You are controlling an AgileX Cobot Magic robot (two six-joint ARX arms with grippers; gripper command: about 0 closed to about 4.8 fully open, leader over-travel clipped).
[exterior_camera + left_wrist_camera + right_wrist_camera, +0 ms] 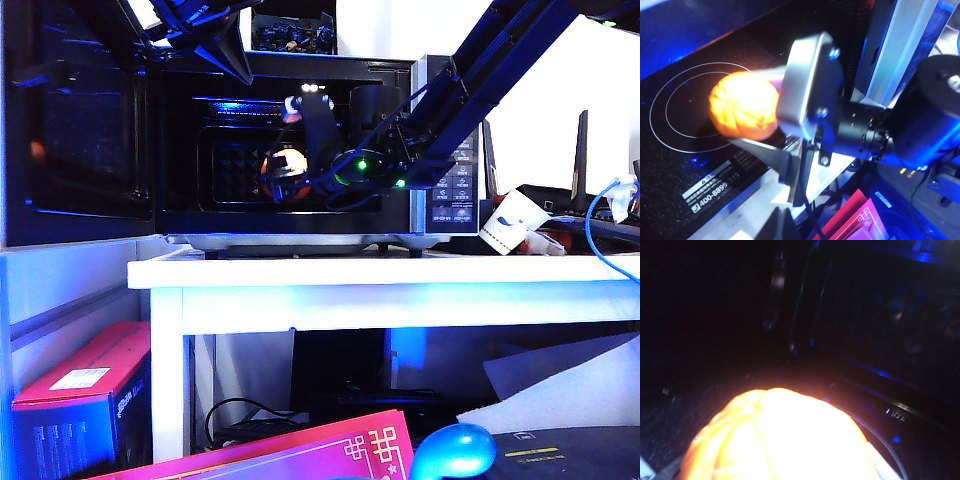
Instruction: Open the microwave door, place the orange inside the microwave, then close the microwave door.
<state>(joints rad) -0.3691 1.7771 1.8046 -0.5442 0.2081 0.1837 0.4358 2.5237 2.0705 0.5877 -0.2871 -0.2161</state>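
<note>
The microwave point(445, 190) stands on the white table with its door point(80, 110) swung wide open to the left. The orange point(283, 167) point(742, 105) point(780, 435) is inside the dark cavity, over the ringed floor plate point(680, 125). My right gripper point(288, 160) point(755, 112) point(780, 472) reaches in from the right and is shut on the orange, a finger point(765, 150) on either side of it. My left gripper point(228, 55) point(785, 225) hangs shut and empty above the cavity's front, near the door's top edge.
The white table point(350, 275) carries a white carton point(510, 225), a black router point(580, 190) and a blue cable point(600, 235) right of the microwave. Below lie a red box point(80, 390), a pink box point(300, 455) and a blue rounded object point(450, 450).
</note>
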